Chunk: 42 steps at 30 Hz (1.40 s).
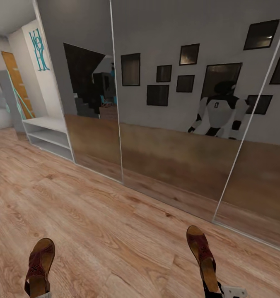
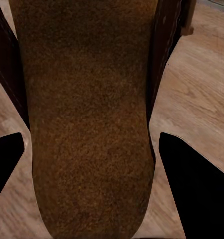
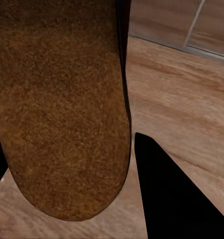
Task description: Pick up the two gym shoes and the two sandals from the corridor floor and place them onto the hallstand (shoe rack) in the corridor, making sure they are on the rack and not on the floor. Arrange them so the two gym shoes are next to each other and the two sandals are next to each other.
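Note:
Each gripper holds one dark brown sandal above the corridor floor (image 1: 115, 231). The left sandal (image 1: 39, 265) sits low at the left with my left gripper (image 1: 38, 294) at its heel. The right sandal (image 1: 202, 252) rises from my right gripper (image 1: 216, 289). Up close, the left gripper (image 2: 92, 174) has black fingers (image 2: 196, 194) on both sides of the tan footbed (image 2: 87, 124). The right gripper (image 3: 77, 184) clamps the other footbed (image 3: 62, 109). A pale low unit with a bench top and two shelves, apparently the hallstand (image 1: 49, 132), stands far left. The gym shoes are out of view.
Mirrored sliding doors (image 1: 177, 124) run along the wall ahead and reflect the robot (image 1: 218, 111) and dark picture frames. A doorway with an orange door (image 1: 15, 82) lies at the far left. Wood planks stretch between me and the pale unit.

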Motion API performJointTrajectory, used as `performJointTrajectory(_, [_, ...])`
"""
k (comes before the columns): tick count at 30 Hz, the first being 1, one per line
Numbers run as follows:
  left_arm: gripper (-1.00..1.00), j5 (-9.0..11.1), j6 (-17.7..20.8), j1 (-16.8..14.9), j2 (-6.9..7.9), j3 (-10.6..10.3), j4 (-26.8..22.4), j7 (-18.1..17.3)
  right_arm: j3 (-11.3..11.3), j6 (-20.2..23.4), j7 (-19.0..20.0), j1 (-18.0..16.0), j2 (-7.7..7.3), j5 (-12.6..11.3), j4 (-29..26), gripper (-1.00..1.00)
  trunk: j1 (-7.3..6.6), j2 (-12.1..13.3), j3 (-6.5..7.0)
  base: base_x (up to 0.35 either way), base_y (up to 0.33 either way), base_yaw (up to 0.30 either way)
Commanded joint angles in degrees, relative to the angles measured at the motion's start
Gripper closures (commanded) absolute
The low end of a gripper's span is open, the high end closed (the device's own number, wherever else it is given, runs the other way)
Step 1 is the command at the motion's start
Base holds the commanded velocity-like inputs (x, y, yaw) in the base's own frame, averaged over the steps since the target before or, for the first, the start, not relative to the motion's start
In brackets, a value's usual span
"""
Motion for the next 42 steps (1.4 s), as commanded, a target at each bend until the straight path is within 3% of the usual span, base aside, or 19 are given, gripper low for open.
performJointTrajectory(1, [1.0, -0.55, -0.23, -0.09, -0.04, 0.5, 0.05, -0.28, -0.47, -0.16, 0.61, -0.05, 0.05, 0.11, 0.01, 1.0, -0.01, -0.02, -0.01, 0.0, 0.0, 0.279])
performJointTrajectory(42, [1.0, -0.69, -0.23, -0.09, -0.09, 0.49, 0.05, -0.36, -0.42, -0.16, 0.68, -0.05, 0.05, 0.11, 0.08, 1.0, -0.01, -0.02, 1.38, 0.0, 0.0, 0.279])
